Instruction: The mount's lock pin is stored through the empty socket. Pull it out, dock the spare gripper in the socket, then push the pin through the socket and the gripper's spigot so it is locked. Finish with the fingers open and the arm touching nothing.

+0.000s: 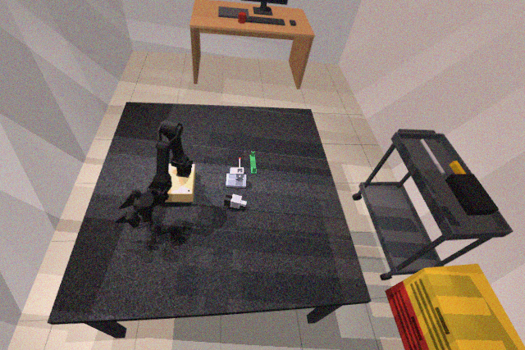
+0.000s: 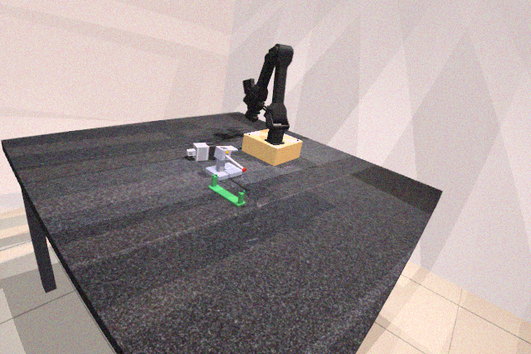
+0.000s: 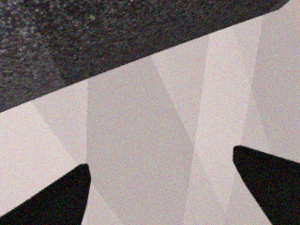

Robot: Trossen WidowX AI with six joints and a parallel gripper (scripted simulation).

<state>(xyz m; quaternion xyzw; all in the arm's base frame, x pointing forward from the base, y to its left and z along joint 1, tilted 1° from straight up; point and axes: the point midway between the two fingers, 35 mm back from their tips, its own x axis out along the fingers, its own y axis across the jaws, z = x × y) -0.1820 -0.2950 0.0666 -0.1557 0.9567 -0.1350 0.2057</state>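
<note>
The mount [image 1: 230,183] [image 2: 211,171] stands on the table with its raised socket [image 1: 234,170] [image 2: 231,148]. The lock pin [image 1: 239,163] [image 2: 236,163], white with a red end, is in the socket and sticks out on the green holder's side. The spare gripper [image 1: 235,200] [image 2: 200,152] lies on the table beside the mount, apart from it, its white block between dark fingers and a small white spigot. My gripper [image 1: 119,213] [image 3: 162,162] is wide open and empty, raised on the far side of the arm's base from the mount.
A green holder [image 1: 253,162] [image 2: 226,195] with two upright posts stands near the mount. The arm's base sits on a yellow block [image 1: 181,197] [image 2: 258,151]. The table edge [image 3: 152,56] crosses the wrist view, with wall beyond it. A cart [image 1: 479,227] stands off the table.
</note>
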